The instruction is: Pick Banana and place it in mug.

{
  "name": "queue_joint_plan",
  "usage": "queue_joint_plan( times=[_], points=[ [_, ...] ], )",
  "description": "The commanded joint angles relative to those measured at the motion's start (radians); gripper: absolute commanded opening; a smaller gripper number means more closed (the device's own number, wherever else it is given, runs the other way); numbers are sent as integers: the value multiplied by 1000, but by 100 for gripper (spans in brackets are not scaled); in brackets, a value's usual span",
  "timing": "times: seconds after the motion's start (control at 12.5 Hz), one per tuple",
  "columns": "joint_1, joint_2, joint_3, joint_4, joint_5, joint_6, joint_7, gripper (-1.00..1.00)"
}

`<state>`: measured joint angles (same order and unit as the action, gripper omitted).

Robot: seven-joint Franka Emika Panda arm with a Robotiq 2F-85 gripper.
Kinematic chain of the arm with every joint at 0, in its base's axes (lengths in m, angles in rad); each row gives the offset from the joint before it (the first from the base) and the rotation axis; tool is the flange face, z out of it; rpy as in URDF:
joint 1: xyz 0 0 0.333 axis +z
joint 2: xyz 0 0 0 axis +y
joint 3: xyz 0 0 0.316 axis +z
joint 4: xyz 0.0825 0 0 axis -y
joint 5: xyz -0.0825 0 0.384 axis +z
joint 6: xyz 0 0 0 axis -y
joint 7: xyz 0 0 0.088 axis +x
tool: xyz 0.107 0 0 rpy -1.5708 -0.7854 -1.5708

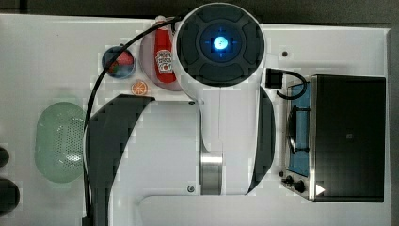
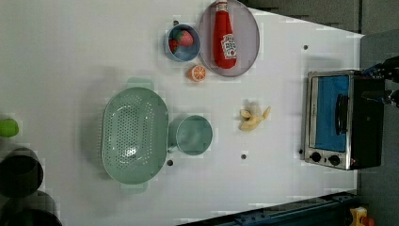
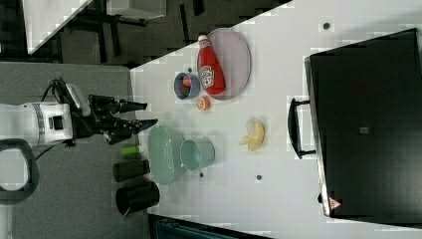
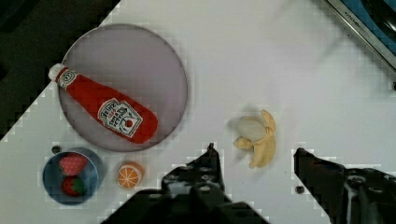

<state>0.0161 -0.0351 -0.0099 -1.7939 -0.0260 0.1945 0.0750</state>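
Observation:
The banana (image 2: 253, 117), pale yellow and half peeled, lies on the white table between the mug and the toaster oven; the wrist view has the banana (image 4: 257, 137) too. The pale green mug (image 2: 194, 135) stands upright right beside the colander, and the right view shows the mug (image 3: 197, 153) as well. My gripper (image 3: 144, 114) hangs high above the table, open with nothing between its fingers (image 4: 205, 172). In the wrist view the gripper (image 4: 255, 149) frames the banana far below. In the top view the arm hides both banana and mug.
A green perforated colander (image 2: 135, 135) touches the mug. A ketchup bottle (image 2: 225, 40) lies on a grey plate (image 2: 247, 47), next to a blue bowl (image 2: 182, 42) of red fruit and an orange slice (image 2: 197, 73). A toaster oven (image 2: 339, 120) stands beyond the banana. Dark cups (image 3: 134, 184) stand on the table.

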Motion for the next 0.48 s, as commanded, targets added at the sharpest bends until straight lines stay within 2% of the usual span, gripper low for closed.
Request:
queue_joint_plan(
  times=[0.08, 0.24, 0.48],
  points=[
    [14, -373, -62, -257, -5, -164, -11, 60],
    [14, -369, -62, -265, -5, -163, -11, 100],
    [14, -338, -62, -328, -5, -90, -14, 100]
  ],
)
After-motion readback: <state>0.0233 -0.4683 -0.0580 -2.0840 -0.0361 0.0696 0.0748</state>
